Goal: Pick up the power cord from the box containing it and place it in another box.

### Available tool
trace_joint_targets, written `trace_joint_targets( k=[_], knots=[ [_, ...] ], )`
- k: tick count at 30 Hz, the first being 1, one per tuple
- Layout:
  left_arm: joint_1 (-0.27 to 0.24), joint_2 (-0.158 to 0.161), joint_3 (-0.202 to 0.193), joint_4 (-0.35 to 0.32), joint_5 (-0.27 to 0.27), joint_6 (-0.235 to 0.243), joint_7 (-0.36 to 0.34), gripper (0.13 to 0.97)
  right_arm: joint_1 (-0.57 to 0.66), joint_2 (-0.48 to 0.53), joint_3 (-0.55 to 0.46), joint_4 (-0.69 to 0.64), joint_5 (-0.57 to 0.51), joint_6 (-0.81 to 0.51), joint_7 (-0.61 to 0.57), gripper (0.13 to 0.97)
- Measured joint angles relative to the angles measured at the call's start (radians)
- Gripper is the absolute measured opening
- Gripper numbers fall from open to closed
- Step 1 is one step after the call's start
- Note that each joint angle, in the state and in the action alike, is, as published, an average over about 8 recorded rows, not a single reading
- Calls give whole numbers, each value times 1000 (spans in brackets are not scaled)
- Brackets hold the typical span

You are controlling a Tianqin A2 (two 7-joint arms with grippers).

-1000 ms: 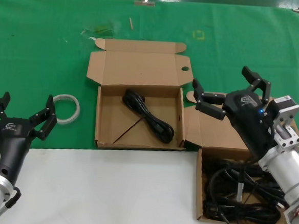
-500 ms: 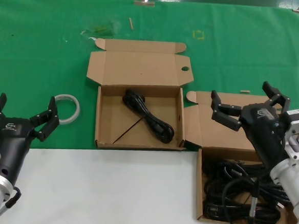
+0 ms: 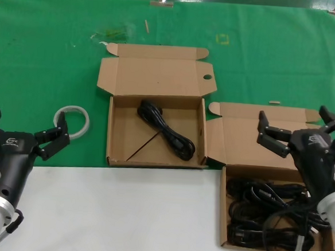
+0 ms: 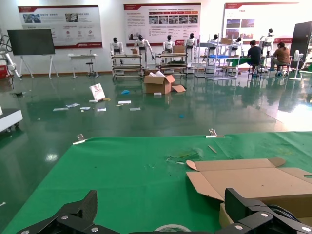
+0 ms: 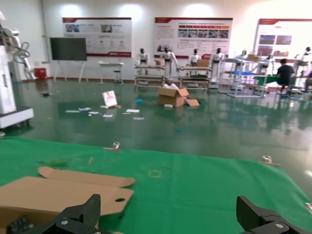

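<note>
1. Power cord (image 3: 166, 129) first: in your head view one coiled black cord lies on the floor of the middle box (image 3: 115, 150), running from the back wall toward the front right corner. A tangle of further cords (image 3: 268, 213) fills the box containing it (image 3: 223, 213) at front right, under your right arm. Your right gripper (image 3: 299, 129) hangs over that box's open lid with its fingers spread wide and nothing between them. Your left gripper (image 3: 24, 130) waits at the front left, also spread and empty, beside a white ring (image 3: 73, 122) on the green cloth (image 3: 46, 48).

2. Left wrist view: you see both finger tips splayed at the lower edge, the ring between them, and the middle box's lid (image 4: 253, 178) beyond.

3. Right wrist view: two fingers (image 5: 78, 214) stand far apart, gripping nothing, with a brown lid (image 5: 58, 192) and its round hole ahead.

4. Handling, as a judgement: the cord looks light, limp and rubbery, so loops will likely sag and drag neighbours. Take hold across a bunched section of the coil, or just behind a moulded plug, rather than a single loose strand.
</note>
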Motion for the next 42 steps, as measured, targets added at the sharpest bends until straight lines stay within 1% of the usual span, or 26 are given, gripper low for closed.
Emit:
trace_joint_targets(
  k=[3,12,42],
  knots=[
    [0,0,0,0,0,0,0,907,-18,6,0,17,-14,30,16,966],
    [0,0,0,0,0,0,0,962,-52,18,-1,47,-40,85,46,966],
    [0,0,0,0,0,0,0,966,-53,18,-1,48,-41,86,47,966]
  ],
)
